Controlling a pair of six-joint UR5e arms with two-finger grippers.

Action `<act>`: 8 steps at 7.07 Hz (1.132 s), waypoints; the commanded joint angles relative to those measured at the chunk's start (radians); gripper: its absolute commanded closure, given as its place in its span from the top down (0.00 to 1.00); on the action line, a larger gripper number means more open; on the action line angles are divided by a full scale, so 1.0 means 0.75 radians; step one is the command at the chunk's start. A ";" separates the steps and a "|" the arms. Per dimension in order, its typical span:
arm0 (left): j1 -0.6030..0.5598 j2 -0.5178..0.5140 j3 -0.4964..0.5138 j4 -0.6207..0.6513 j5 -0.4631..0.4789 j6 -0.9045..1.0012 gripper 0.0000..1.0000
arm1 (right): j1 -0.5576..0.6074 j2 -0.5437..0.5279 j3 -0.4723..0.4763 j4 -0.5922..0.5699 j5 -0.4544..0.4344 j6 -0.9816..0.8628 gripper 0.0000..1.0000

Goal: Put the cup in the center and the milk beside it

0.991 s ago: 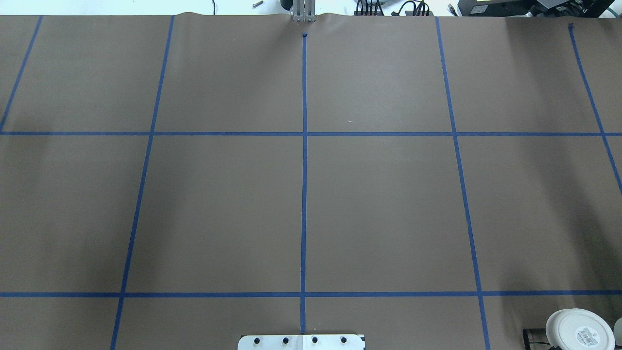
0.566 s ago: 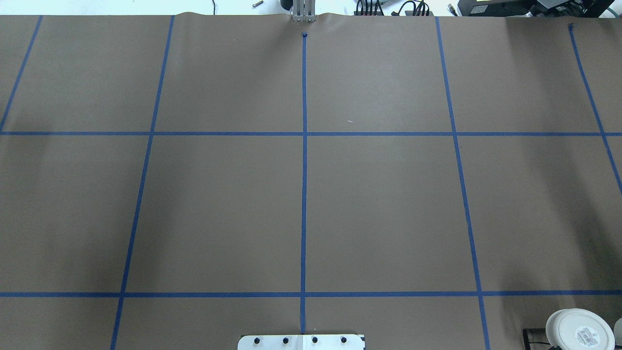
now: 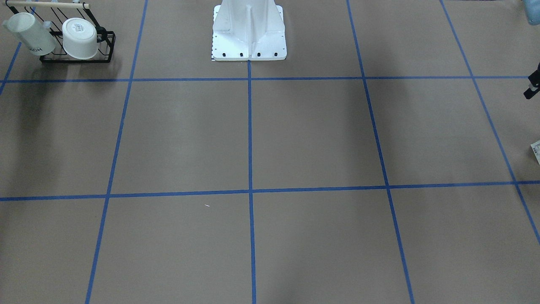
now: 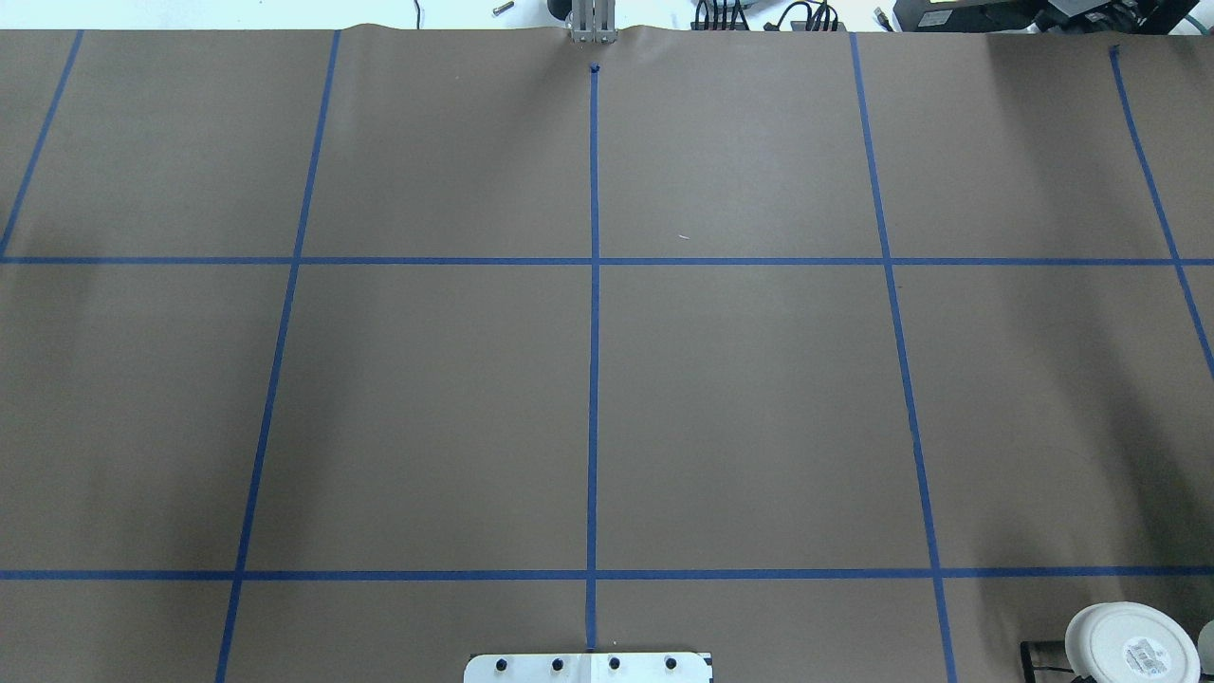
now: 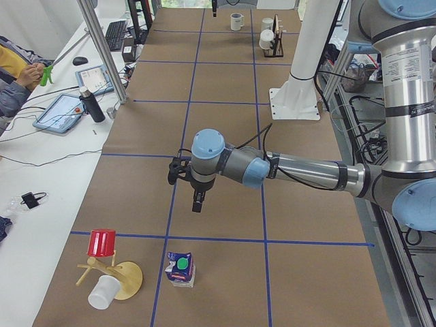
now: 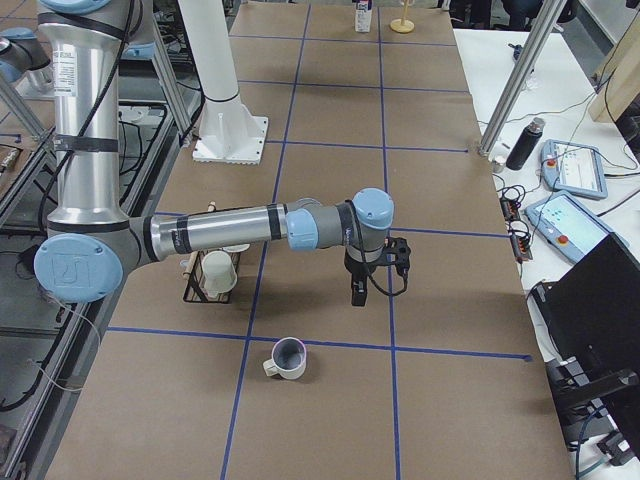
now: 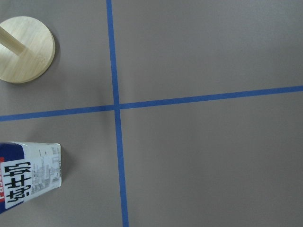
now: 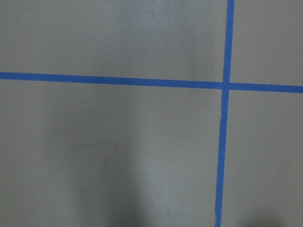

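Note:
The cup [image 6: 288, 358], a white mug with a loop handle and a dark inside, stands upright near the table's right end; it also shows far off in the left-side view [image 5: 236, 22]. The milk [image 5: 180, 267], a blue and white carton with a green cap, stands near the left end and shows in the left wrist view [image 7: 28, 177]. My left gripper [image 5: 196, 202] hangs above the table a short way from the milk. My right gripper [image 6: 357, 292] hangs a little beyond the cup. Both are open.
A black wire rack [image 3: 105, 46] near the right end holds a squat white cup [image 3: 80, 38] and a lettered white mug [image 3: 29, 36]. A wooden cup tree [image 5: 126, 279] with a red cup [image 5: 102, 242] stands by the milk. The white robot pedestal [image 3: 249, 33] is at mid-table.

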 commanded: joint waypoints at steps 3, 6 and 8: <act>0.000 0.008 -0.003 0.001 -0.004 0.000 0.98 | 0.127 -0.317 0.084 -0.001 -0.053 -0.236 1.00; 0.000 0.008 0.001 0.001 -0.001 0.000 0.98 | 0.263 -0.347 -0.132 0.042 -0.037 -0.505 1.00; 0.000 0.008 -0.009 0.003 -0.003 0.000 0.98 | 0.261 -0.304 -0.344 0.242 -0.031 -0.485 1.00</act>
